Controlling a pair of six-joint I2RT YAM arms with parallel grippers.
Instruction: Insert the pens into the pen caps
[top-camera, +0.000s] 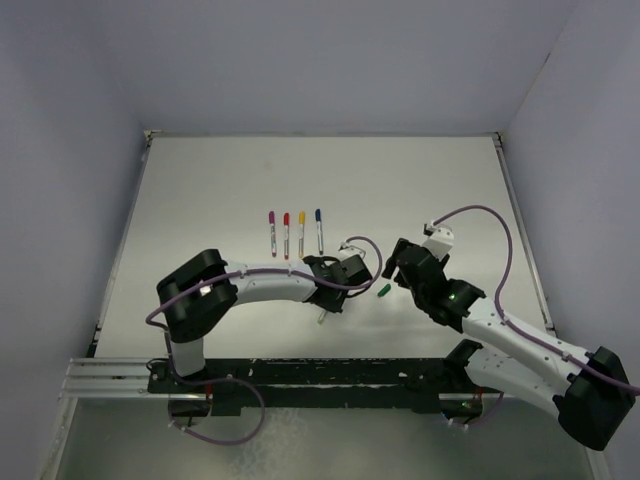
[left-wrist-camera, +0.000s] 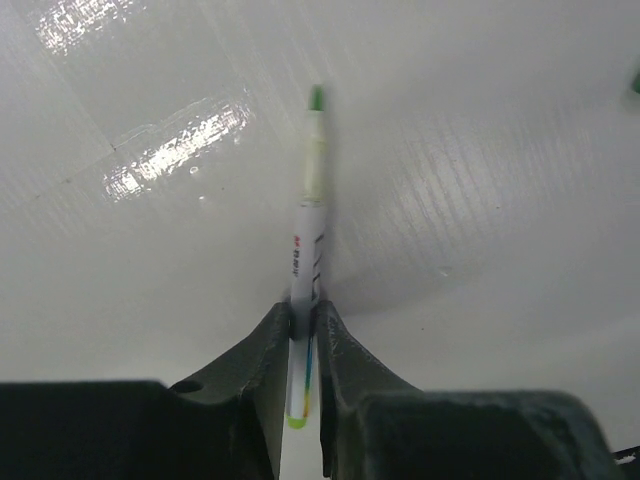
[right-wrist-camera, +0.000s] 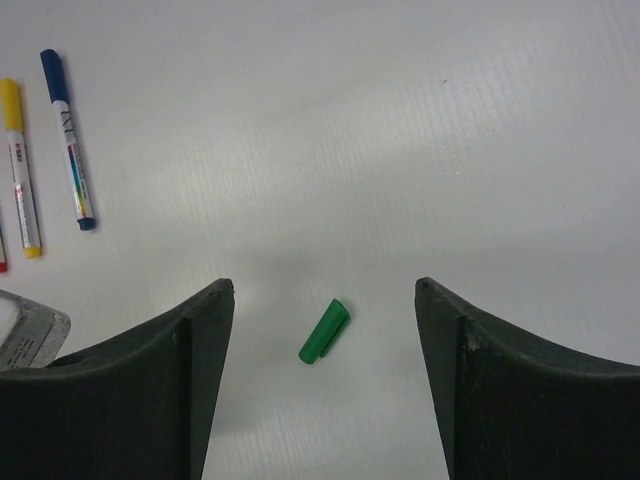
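Observation:
My left gripper (left-wrist-camera: 305, 312) is shut on an uncapped white pen (left-wrist-camera: 308, 260) with a green tip, still lying on the table; it shows in the top view (top-camera: 335, 283) too. A loose green cap (right-wrist-camera: 324, 331) lies on the table, centred between the open jaws of my right gripper (right-wrist-camera: 325, 290), which hovers over it; the cap also shows in the top view (top-camera: 382, 290) just left of the right gripper (top-camera: 397, 277). Several capped pens lie in a row: magenta (top-camera: 272, 232), red (top-camera: 286, 234), yellow (top-camera: 301, 231) and blue (top-camera: 319, 229).
The yellow pen (right-wrist-camera: 19, 165) and the blue pen (right-wrist-camera: 67, 138) lie at the upper left of the right wrist view. Grey walls close the table at the back and sides. A black rail (top-camera: 330, 372) runs along the near edge.

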